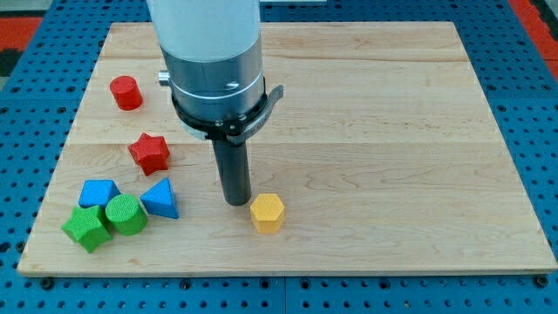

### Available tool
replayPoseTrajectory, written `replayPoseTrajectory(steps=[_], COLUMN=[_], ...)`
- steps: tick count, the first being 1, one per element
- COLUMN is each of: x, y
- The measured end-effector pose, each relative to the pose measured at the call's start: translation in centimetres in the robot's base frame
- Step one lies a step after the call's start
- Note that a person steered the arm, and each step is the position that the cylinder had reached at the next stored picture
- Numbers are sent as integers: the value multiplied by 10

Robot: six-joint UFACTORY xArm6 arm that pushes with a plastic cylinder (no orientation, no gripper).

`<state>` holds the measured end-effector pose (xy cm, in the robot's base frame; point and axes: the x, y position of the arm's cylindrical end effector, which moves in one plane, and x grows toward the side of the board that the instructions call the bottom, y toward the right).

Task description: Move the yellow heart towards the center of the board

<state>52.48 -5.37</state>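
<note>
You see my arm (pixel 209 52) cut off at the view's top, its body hiding a patch of worktop (pixel 392 131). No hand here, only a rod, so nothing holds anything. My tip (pixel 235 202) sits just beside the yellow block (pixel 268 212), on its left; its shape reads six-sided, not clearly a heart. At the view's left: red cylinder (pixel 125 92), red star (pixel 149 153), two blue blocks (pixel 98 193) (pixel 160 198), green cylinder (pixel 126 214), green block (pixel 86 228). No writing shows.
</note>
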Motion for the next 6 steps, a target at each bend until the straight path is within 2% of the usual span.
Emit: replayPoseTrajectory(steps=[1, 2, 3, 4, 5, 6], x=[26, -3, -62, -150, -252, -293], y=[11, 11, 48, 84, 73, 0])
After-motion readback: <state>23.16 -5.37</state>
